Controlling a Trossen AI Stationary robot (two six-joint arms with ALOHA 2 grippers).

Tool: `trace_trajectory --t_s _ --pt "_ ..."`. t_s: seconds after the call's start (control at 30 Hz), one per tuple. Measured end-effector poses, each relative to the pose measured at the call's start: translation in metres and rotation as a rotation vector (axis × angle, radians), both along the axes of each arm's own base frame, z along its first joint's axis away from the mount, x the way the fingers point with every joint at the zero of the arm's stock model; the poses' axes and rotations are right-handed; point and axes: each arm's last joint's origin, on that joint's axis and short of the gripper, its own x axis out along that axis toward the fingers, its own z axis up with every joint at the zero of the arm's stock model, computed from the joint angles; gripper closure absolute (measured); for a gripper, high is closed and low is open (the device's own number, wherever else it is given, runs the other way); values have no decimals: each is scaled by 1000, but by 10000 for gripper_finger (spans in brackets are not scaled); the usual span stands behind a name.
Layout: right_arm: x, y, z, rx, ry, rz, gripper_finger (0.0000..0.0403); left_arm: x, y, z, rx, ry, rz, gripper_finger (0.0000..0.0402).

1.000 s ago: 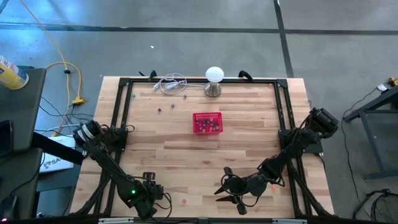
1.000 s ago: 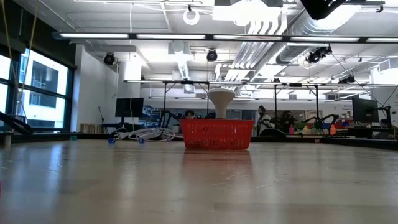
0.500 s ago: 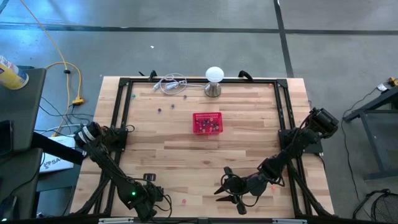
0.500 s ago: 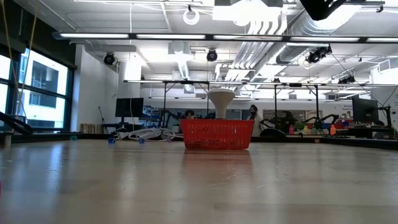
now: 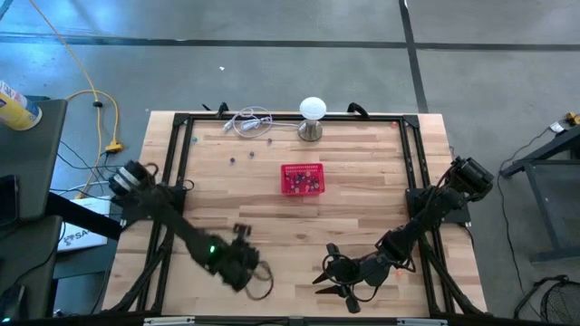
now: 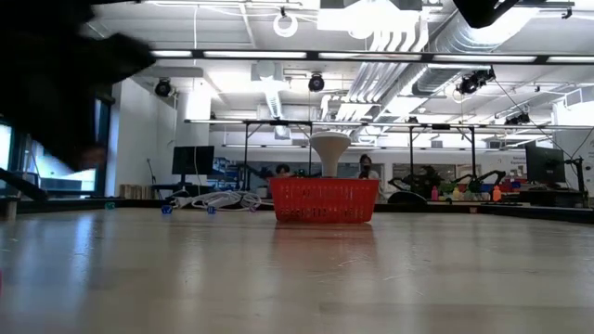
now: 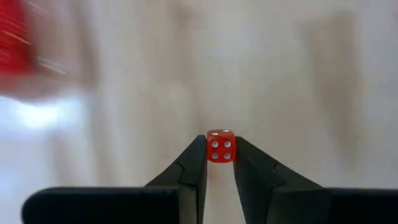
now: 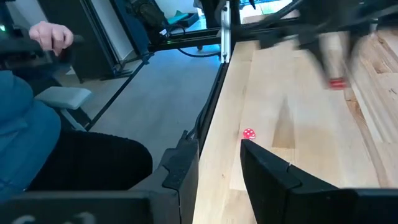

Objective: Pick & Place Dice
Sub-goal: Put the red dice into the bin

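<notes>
From above, the table [image 5: 362,190] is pale wooden planks inside a black metal frame. The red mesh basket [image 5: 302,179] sits near its middle with a heap of small dice [image 5: 304,183] inside, too tiny to count. Two loose dice [image 5: 233,161] lie on the wood to the basket's left, and one pink die [image 5: 268,292] lies near the front edge. Behind the basket stand a white ball lamp [image 5: 312,118] on a metal base and a coil of white cable [image 5: 246,120]. The left gripper [image 5: 256,275] hangs over the front left of the table; the right gripper [image 5: 333,282] waits at the front right, its two dark fingers spread apart.

At table height, the basket [image 6: 324,200] shows a fine rectangular mesh with the lamp's white head rising behind it. A dark blur fills the upper left corner.

The left wrist camera shows two smooth black fingers [image 7: 194,168] pinching one red die [image 7: 220,147] with white pips, four facing the camera, above blurred wood.

The right wrist camera shows its own fingers [image 8: 267,171] apart, one pink die [image 8: 249,133] on the wood beyond them, the other arm's blurred gripper with a red die [image 8: 336,83] farther off, and a seated person in a blue top [image 8: 25,134].
</notes>
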Motion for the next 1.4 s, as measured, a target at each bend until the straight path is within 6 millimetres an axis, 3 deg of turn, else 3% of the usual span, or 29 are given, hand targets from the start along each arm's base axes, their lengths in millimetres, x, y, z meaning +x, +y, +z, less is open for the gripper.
trace_trajectory --t_s 0.17,0.37,0.6,0.8,0.97,1.4 --pt "0 0 0 0 0 0 293 43 68 26 126 -140 -1 345" --pt "0 0 0 0 0 0 293 84 152 36 7 -248 -77 345" --pt "0 0 -1 -8 9 0 293 92 229 38 -72 -349 -30 344" --pt "-1 -1 -3 -22 24 1 293 92 261 33 -196 -401 114 344" --pt "-1 -1 -3 -28 29 1 293 93 275 23 -273 -390 165 330" --pt "-1 -1 -4 -18 39 -8 293 97 277 23 -277 -422 156 205"
